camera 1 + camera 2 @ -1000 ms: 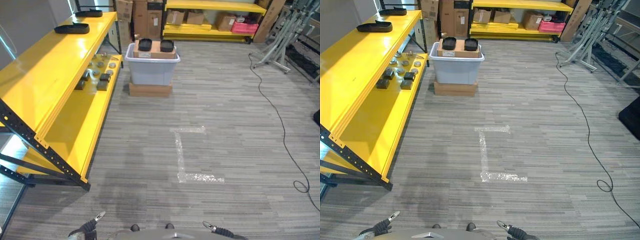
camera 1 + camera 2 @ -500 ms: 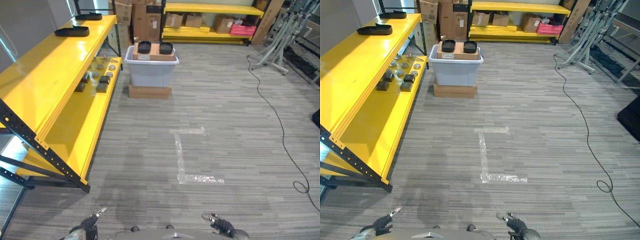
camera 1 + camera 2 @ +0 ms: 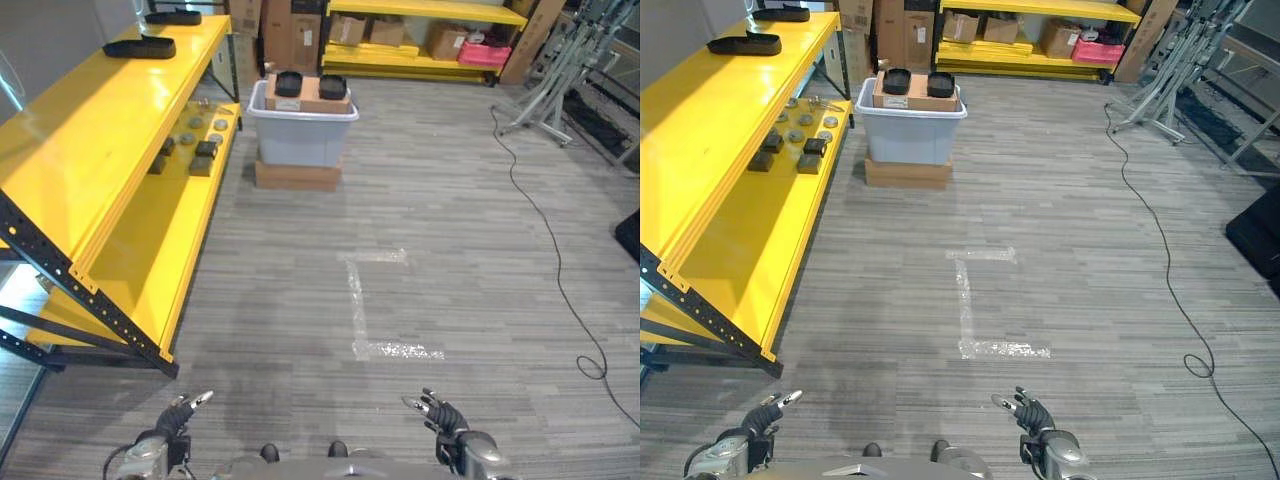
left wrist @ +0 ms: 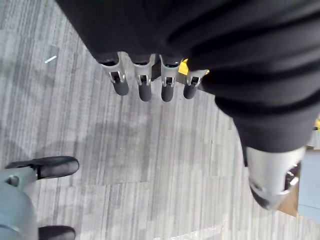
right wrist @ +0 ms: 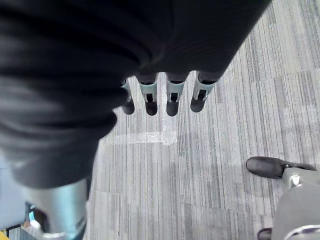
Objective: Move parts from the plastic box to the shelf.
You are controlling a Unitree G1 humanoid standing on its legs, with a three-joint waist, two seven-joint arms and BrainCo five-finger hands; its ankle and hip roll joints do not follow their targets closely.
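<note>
Both hands higher, left hand [image 3: 172,420] and right hand [image 3: 437,415] spread, empty; two black parts [image 3: 288,84] atop plastic box [image 3: 301,128].

One grey plastic box [image 3: 302,137] sits on one flat cardboard box [image 3: 298,177]. Two black parts [image 3: 289,84] rest on a carton on top of it. One yellow shelf [image 3: 100,150] carries two black trays [image 3: 138,47] and several small parts [image 3: 203,155], too small to count.

Open floor [image 3: 420,250] before plastic box [image 3: 302,135]
</note>
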